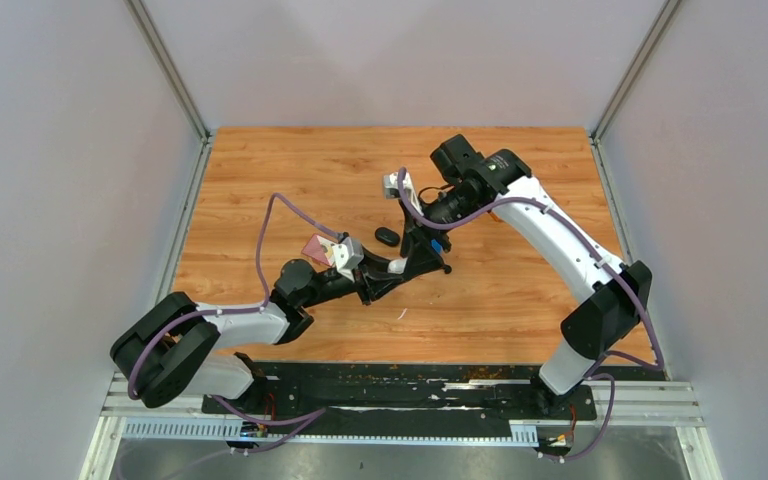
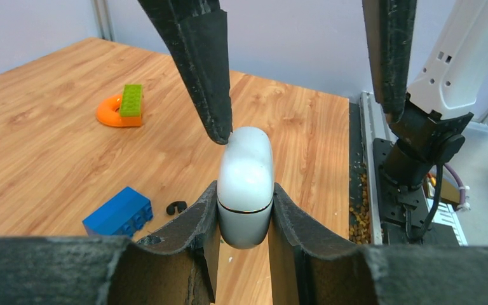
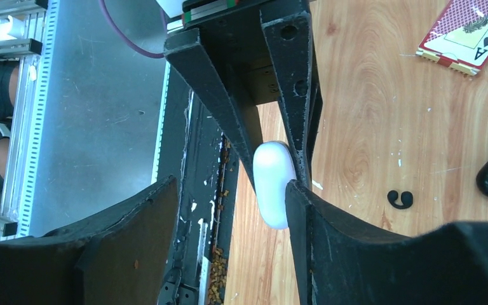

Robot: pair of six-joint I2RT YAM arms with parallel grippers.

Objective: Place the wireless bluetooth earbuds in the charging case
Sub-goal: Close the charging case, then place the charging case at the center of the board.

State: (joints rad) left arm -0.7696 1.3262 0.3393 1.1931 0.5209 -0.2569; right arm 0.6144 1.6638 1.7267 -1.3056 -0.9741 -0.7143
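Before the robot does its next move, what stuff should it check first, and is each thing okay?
1. Left gripper holding the white charging case tight: ok, it is clamped between both fingers.
2. Case lid open for earbuds: not ok, the seam looks shut.
3. Right gripper open: ok, jaws apart, one fingertip touching the case's top.
4. Earbud held by the right gripper: not ok, it carries none.
5. Earbud ready to grab: cannot tell; only a small black curved piece lies on the table near the blue block.
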